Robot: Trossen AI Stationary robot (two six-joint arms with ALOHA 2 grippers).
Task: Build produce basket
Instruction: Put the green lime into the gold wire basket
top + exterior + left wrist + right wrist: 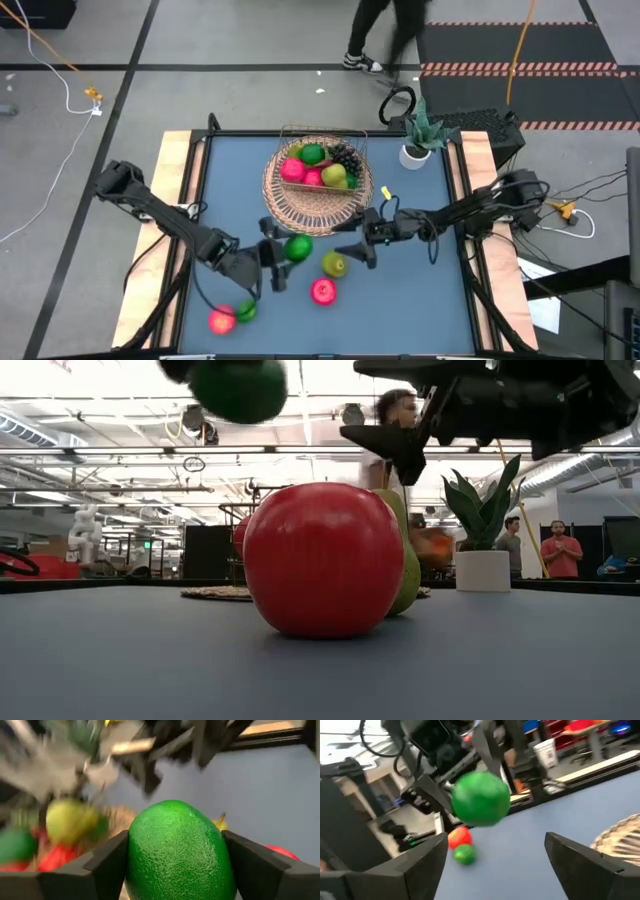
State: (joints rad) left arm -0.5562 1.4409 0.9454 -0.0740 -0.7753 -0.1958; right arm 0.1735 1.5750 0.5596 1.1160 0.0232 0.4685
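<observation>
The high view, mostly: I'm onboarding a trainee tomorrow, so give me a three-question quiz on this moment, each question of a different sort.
1. True or false: the left gripper is shut on the big green lime.
2. How many loose fruits lie on the table outside the basket?
A) two B) four C) six
3. Fill in: the right gripper is open and holds ____.

Key
1. True; the left wrist view shows the fingers pressed on both sides of the lime.
2. B: a pear, a red apple, and a red apple beside a small green lime.
3. Nothing.
</observation>
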